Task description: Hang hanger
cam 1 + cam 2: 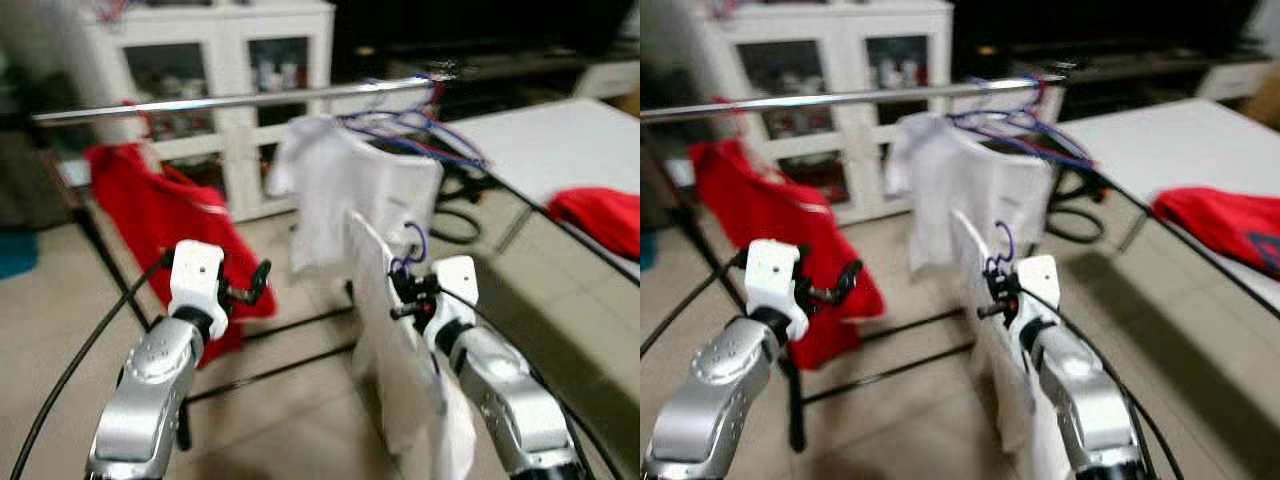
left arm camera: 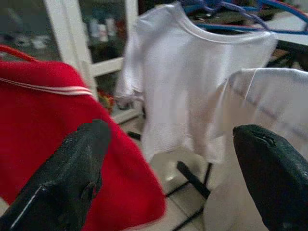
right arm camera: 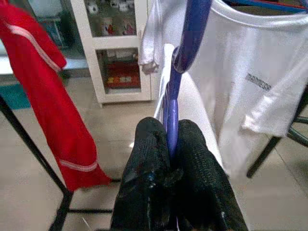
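small grey print on hanging white shirt (image 3: 260,82), too blurred to read

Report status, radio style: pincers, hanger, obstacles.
Right pincer shut on blue hanger carrying white shirt, below rail. Left pincer open, empty. Hung white shirt crowds rail ahead.

You have a chrome rail (image 1: 200,104) running across in front of you, held up by a black frame (image 1: 110,270) that stands on the beige tiled floor (image 1: 290,400). From the rail hang a red garment (image 1: 150,220) towards your left and a white T-shirt (image 1: 350,190) near the middle, with several blue hangers (image 1: 420,125) bunched beside the shirt. On your right a white table (image 1: 540,150) carries a folded red cloth (image 1: 600,215).
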